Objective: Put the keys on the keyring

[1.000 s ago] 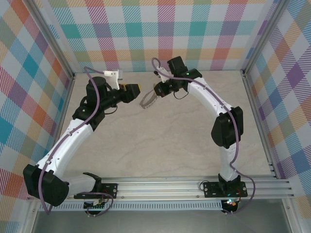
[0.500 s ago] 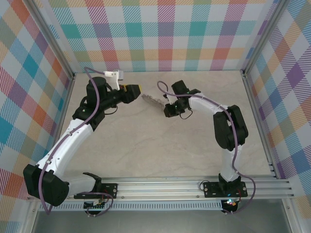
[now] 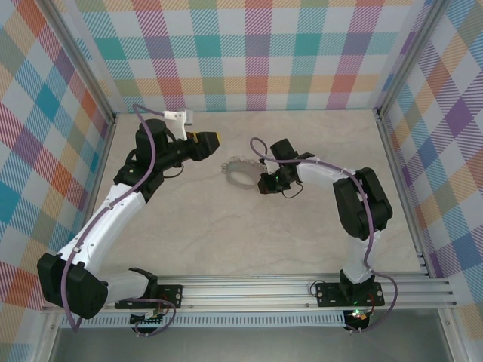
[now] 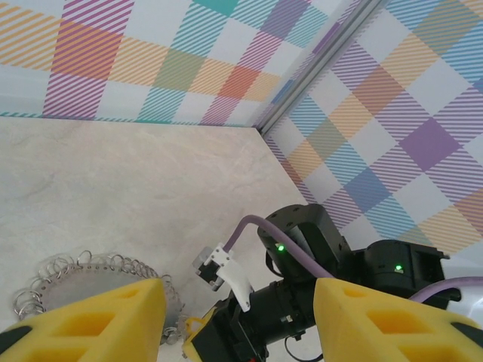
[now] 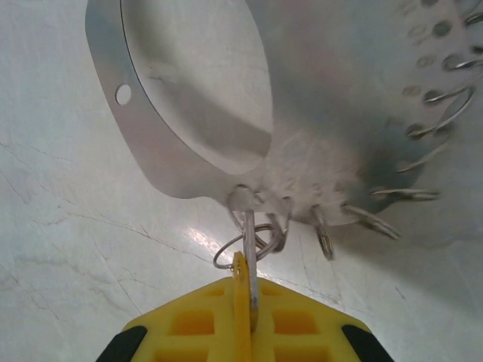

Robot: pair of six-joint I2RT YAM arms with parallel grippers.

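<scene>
1. The right gripper [image 3: 258, 179] has dropped from its raised spot close to the left gripper [image 3: 213, 140] and now sits low over the pale marbled table [image 3: 226, 234], drawn back toward its own side
2. The large, thin, silvery-grey metal keyring [image 3: 239, 170], edged with small wire loops, has come down with it. A moment ago it hung tilted in the air between the two arms, and now it lies flat on the table just ahead of the right fingers
3. In the right wrist view the yellow claw is pressed together, pinching the tiny brass-yellow key [image 5: 240, 275] edge-on. The key's silvery end reaches up among the wire loops [image 5: 245, 241] at the keyring's near rim
4. The left gripper has barely moved. Its yellow fingers [image 4: 90, 320] stand spread with nothing between them, above the keyring's far side
5. The mid-air meeting seems to be over and the table now steadies the keyring. Whether the key is actually threaded cannot be told, and it has not been let go
</scene>
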